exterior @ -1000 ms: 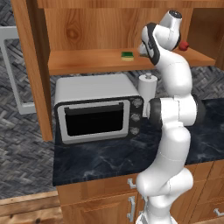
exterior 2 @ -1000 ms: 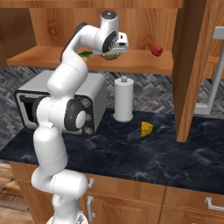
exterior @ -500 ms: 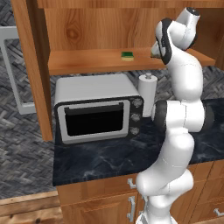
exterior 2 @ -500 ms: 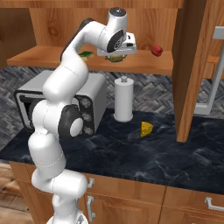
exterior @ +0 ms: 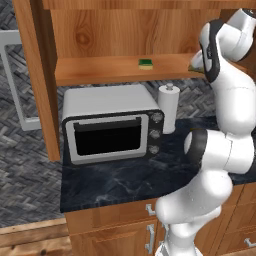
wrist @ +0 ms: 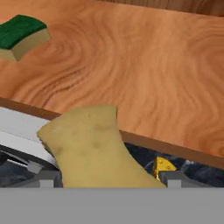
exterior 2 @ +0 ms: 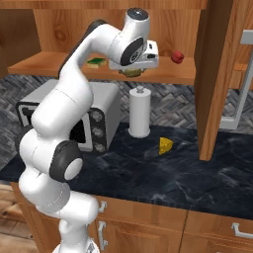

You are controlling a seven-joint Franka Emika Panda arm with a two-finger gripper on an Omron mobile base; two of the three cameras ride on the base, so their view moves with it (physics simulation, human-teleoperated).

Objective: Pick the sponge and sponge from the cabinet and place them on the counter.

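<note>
End effector (exterior 2: 132, 72) has the olive sponge (wrist: 94, 146) clamped between wide-set jaws, held just off the front edge of the cabinet shelf (wrist: 144, 74). Counter (exterior 2: 163, 170) lies straight below — the drop is down, near the paper towel roll (exterior 2: 139, 112). Green-topped sponge (exterior: 145, 63) sits on the shelf, off to the left. Arm reaches high, wrist pointing down.

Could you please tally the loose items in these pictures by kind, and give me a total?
Sponges: 2, the dull olive-yellow block held between the fingers and the yellow block with a dark green top on the shelf
Yellow cheese wedge: 1
Small round red fruit: 1
White paper towel roll: 1
Total: 5
</note>
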